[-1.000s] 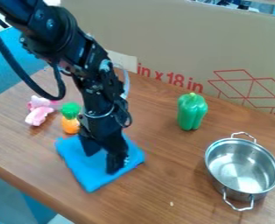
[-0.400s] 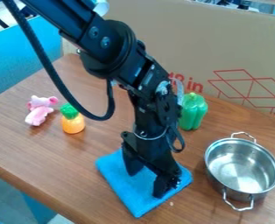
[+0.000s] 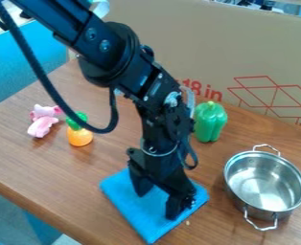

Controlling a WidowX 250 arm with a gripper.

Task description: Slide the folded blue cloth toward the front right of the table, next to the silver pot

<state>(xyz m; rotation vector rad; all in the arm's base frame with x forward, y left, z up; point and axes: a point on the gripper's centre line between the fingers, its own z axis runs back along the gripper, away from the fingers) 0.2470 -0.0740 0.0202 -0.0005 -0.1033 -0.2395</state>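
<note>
So we had the black two-finger gripper (image 3: 157,197) at the flat blue cloth (image 3: 135,209), its fingers spread well apart; we couldn't tell if it had any fabric. The cloth lay on the near side, left of the shiny metal pot (image 3: 265,184).

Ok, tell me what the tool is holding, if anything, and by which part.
Nothing, as far as shows: the tool has its fingers apart at the middle of the blue cloth, which lies spread beneath them.
</note>
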